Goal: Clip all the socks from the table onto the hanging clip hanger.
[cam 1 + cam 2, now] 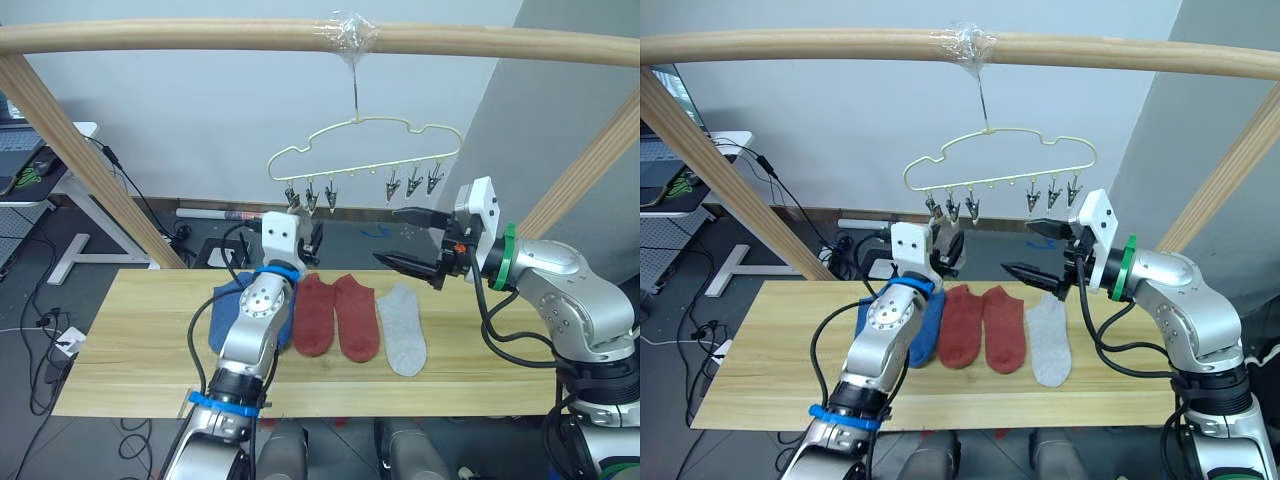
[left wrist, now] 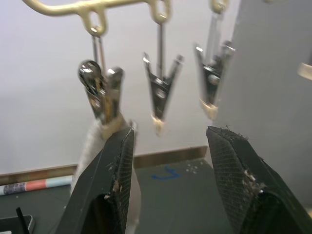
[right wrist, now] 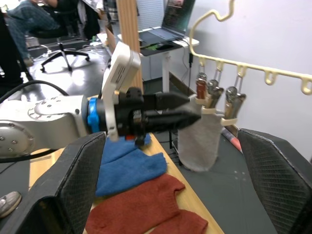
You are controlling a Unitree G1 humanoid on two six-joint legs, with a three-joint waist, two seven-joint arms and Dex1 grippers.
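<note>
Seeing my left gripper (image 3: 187, 109) raised at clip hanger (image 1: 365, 150), fingers parted beside grey sock (image 3: 197, 141) hanging from leftmost clip (image 2: 100, 90). My right gripper (image 1: 415, 240) hovers wide open, holding nothing, just below right clips. On table (image 1: 130, 340): blue socks (image 3: 126, 163), 2 red socks (image 1: 336, 315), 1 grey sock (image 1: 402, 328).

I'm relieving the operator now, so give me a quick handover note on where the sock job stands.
Left tool: open, raised at the hanger's left clips beside a grey sock hanging there.
Right tool: open, empty, held up under the right clips.
Clip hanger: hangs from the pole.
Done: one grey sock clipped.
Left on the table: blue socks, two red socks, one grey sock.
</note>
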